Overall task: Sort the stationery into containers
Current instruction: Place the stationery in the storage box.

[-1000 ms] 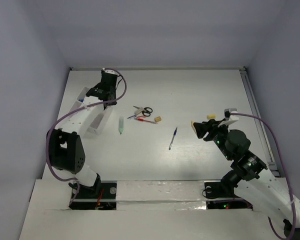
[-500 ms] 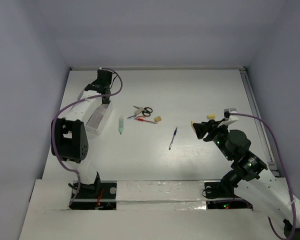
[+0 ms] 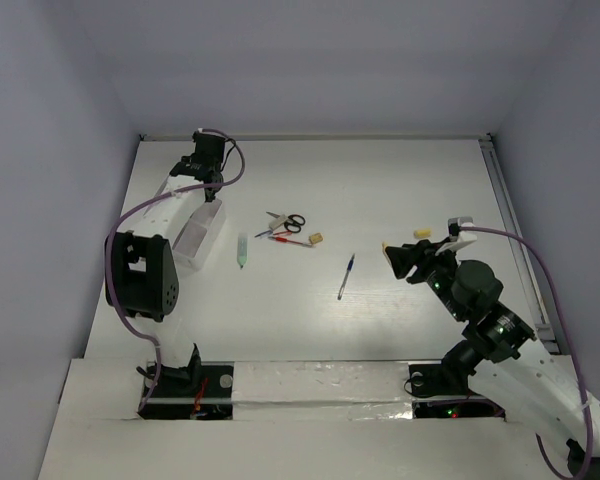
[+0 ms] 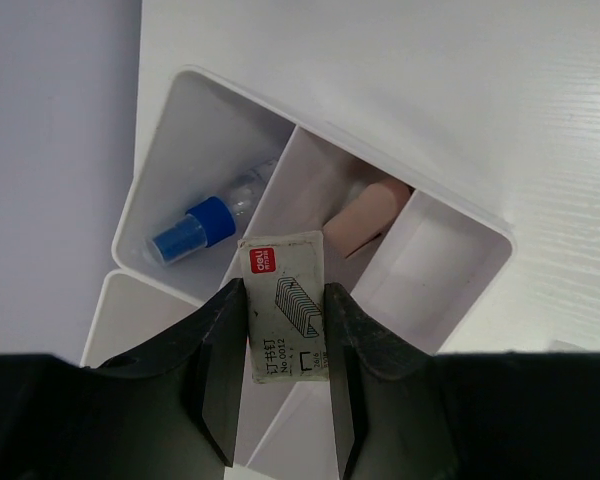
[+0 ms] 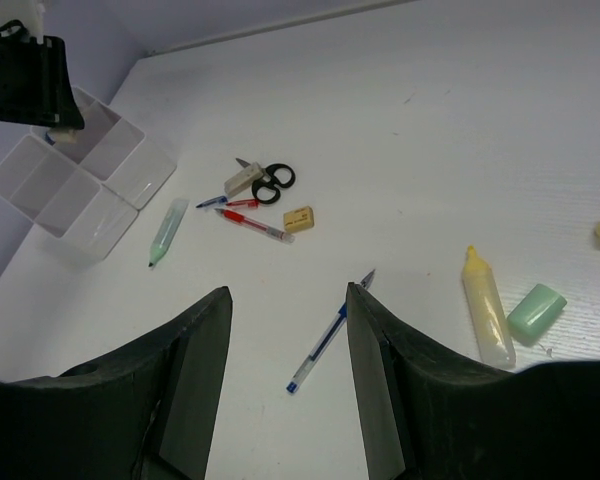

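The right gripper (image 5: pixel 288 296) is hovering over the near right of the table (image 3: pixel 380 190), its 2 fingers standing well apart and holding nothing; the blue pen (image 5: pixel 325 345) is lying below it; farther out, the red pen (image 5: pixel 250 225), tan eraser (image 5: pixel 298 219) and black-handled scissors (image 5: pixel 271 180) are lying close together, the pale green marker (image 5: pixel 166 232) to their left; farthest, the left gripper (image 4: pixel 283 290) is pinching a small staples box (image 4: pixel 285 330) above the white organiser box (image 4: pixel 440 250), where a blue-capped tube (image 4: pixel 200 228) and a pink eraser (image 4: pixel 365 215) are resting in 2 adjacent compartments.
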You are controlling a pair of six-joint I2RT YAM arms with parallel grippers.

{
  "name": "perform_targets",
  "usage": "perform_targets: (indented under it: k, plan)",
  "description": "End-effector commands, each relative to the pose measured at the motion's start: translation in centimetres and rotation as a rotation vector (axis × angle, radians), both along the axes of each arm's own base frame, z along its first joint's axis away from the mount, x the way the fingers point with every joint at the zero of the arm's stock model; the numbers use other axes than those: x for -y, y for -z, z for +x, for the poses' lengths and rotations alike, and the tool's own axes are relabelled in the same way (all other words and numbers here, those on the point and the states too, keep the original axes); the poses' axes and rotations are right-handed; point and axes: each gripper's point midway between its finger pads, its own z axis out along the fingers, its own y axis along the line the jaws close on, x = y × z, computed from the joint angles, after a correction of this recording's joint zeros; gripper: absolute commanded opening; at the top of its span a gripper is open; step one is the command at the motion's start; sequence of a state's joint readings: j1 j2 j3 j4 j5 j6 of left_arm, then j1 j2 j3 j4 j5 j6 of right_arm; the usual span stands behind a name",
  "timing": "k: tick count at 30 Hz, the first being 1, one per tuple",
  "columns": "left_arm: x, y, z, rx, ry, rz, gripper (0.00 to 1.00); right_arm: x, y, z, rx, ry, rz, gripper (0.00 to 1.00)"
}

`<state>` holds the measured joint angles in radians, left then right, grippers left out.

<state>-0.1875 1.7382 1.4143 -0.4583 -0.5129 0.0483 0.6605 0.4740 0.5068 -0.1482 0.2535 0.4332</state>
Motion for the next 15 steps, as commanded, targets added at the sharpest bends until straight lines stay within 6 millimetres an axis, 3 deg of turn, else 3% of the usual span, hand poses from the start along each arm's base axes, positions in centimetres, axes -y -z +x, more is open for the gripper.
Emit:
perform_targets:
  k: [1,15]
  plan:
    - [-1.4,-1.6,0.3,0.021,-0.04,0.069,0.08,-0.1,-0.9,0.0,0.042,-0.01,0.011,0.55]
    - [-2.5,-0.8,-0.5,-0.001,-0.05,0.14,0.15,0.0,-0.9,0.0,0.044,-0.007,0.01,0.55]
